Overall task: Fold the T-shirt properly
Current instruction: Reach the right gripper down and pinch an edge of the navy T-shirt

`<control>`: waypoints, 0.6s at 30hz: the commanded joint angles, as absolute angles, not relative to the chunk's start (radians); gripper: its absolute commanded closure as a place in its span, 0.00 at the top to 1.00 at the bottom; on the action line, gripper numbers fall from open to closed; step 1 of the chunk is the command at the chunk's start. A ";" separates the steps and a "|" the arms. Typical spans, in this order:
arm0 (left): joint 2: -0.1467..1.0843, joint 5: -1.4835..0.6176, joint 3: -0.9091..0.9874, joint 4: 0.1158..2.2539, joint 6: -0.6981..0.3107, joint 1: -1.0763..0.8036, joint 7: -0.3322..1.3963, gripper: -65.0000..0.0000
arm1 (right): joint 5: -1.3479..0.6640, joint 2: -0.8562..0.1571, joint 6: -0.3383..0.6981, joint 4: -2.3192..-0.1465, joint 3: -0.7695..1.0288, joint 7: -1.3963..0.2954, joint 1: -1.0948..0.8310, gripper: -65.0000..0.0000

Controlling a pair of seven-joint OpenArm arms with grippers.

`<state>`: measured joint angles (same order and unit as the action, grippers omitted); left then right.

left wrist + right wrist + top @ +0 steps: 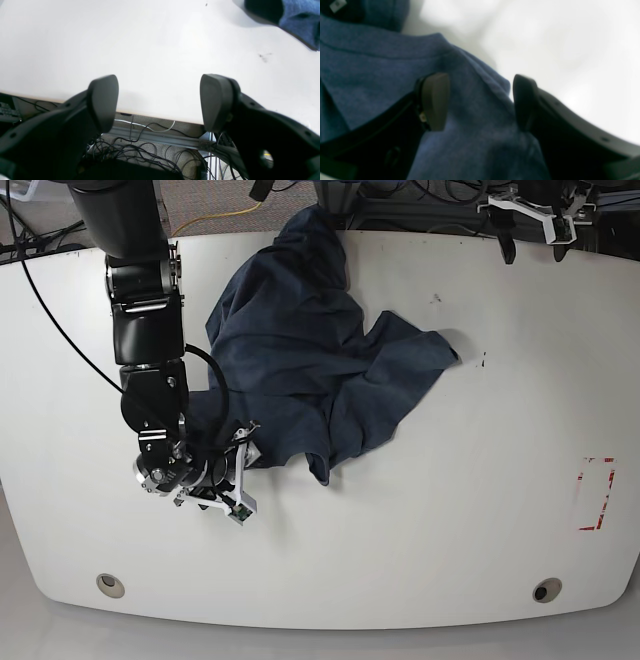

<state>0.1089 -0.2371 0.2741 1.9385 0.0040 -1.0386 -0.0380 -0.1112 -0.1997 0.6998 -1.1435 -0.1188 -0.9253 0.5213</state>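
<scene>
While the shirt point(300, 350) lies crumpled on the far left part of the table point(450, 510), spilling slightly over the far edge, we have our right gripper point(481, 101) low over its near edge with the jaws spread and cloth between them, not yet pinched. Our left gripper point(158, 102) hovers over the table's edge well apart from the shirt, jaws spread and empty; only a corner of cloth shows at the top right of its wrist view. We judge the step in hand to be grasping the shirt to spread it flat before any fold. To do it well, we should close on a hem or seam edge rather than a loose bunch, taking a single layer if we can, and bring our left gripper to a matching edge so both can pull the cloth taut. A thick bunch would likely drag the heap rather than open it.
</scene>
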 commanded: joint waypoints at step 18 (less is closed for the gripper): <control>0.113 -0.236 0.278 1.954 0.007 -1.043 -0.056 0.73 | -0.127 -0.203 0.698 -0.951 -0.116 -0.842 0.611 0.58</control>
